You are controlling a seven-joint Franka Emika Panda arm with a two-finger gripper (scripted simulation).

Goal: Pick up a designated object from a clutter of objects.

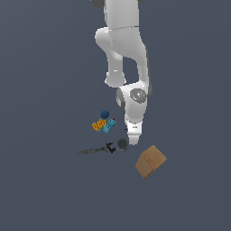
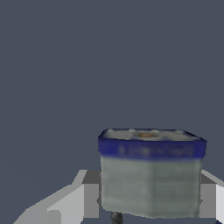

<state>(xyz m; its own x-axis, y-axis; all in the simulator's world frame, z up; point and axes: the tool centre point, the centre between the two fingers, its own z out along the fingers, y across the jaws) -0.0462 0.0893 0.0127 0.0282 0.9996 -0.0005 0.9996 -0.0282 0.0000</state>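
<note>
Designated object (image 2: 151, 175), a small pale grey block with a dark blue band near its top, fills the wrist view between our gripper's (image 2: 151, 201) pale fingers (image 2: 72, 203), which stand either side of it; we cannot tell whether they press it. It looks light, stiff and smooth, so we would squeeze its flat grey sides. Farther off lie a grey disc (image 1: 122, 144), blue ball (image 1: 105, 114) and brown box (image 1: 150, 161).

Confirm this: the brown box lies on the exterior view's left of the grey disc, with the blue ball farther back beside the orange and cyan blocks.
Not quite. The exterior view shows the brown box on the right of the grey disc, not the left. The blue ball does sit farther back, beside the orange block and cyan block.
</note>
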